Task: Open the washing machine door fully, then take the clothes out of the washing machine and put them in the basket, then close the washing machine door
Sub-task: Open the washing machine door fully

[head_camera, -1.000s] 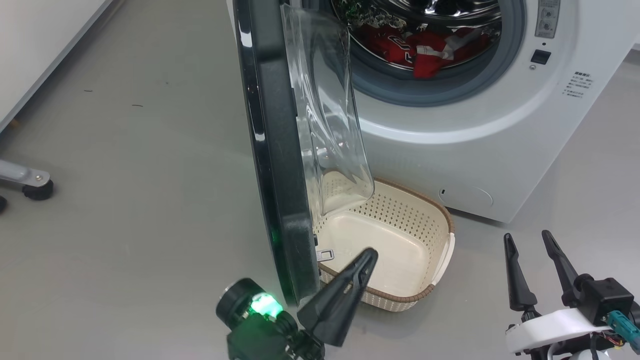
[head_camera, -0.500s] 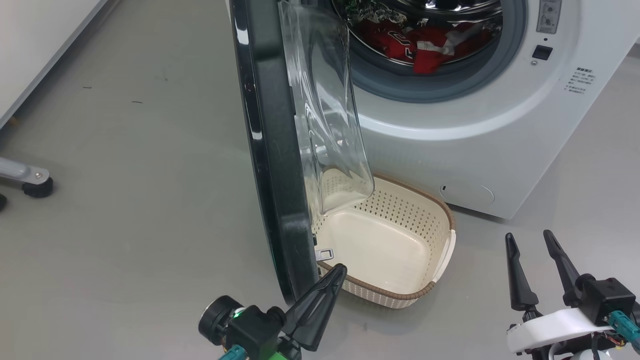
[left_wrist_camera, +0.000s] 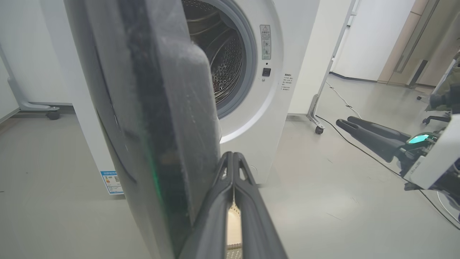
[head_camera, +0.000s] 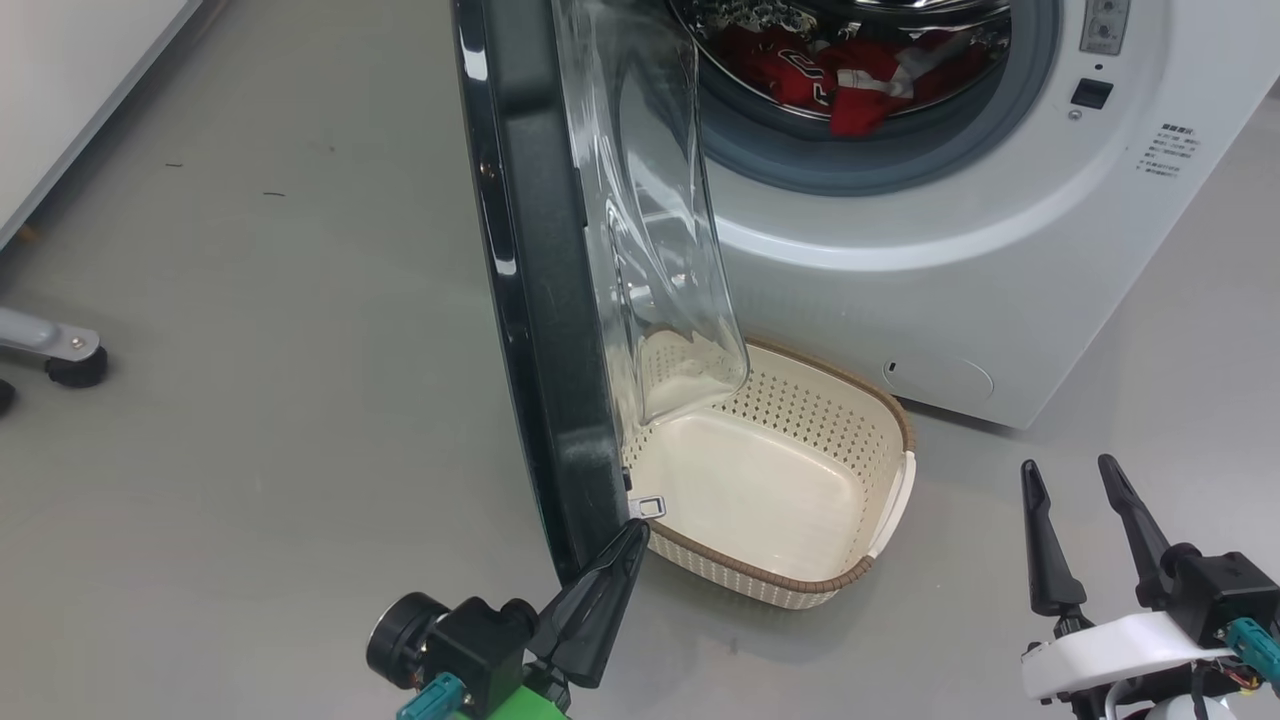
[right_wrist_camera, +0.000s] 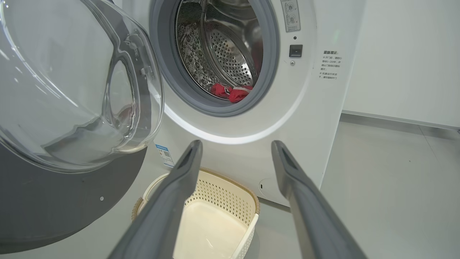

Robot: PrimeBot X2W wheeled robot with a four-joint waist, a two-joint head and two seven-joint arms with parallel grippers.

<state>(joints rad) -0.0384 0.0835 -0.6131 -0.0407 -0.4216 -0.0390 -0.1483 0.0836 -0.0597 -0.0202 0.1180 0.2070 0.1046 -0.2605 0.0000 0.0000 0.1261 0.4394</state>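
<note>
**Figure: Door swung out, garments in the drum, basket on the floor below**

The washing machine door (head_camera: 540, 300) stood open, roughly edge-on to the head camera. Its black rim faced the open floor (head_camera: 250, 400) and its clear glass bowl faced the washing machine (head_camera: 900, 280). The clothes (head_camera: 850, 80), red with white markings, lay at the bottom of the steel drum, just behind the grey gasket. In the right wrist view they (right_wrist_camera: 230, 91) showed as a small red heap at the drum's lower lip.

The basket (head_camera: 800, 585) rested on the floor directly below the door opening. Its far end was near the machine's front panel, and its left side lay under the door's glass bowl. Nothing lay inside it.

The left gripper (head_camera: 632, 532) had its two fingers pressed together with nothing between them. Its tip lay at the door's lower edge, close to the metal latch (head_camera: 648, 507); whether it touched the door could not be told. The left wrist view placed those joined fingers (left_wrist_camera: 230, 158) just beside the door's black rim (left_wrist_camera: 154, 108).

The right gripper (head_camera: 1068, 466) was held over bare floor to the right of the basket, jaws spread wide and empty.
</note>
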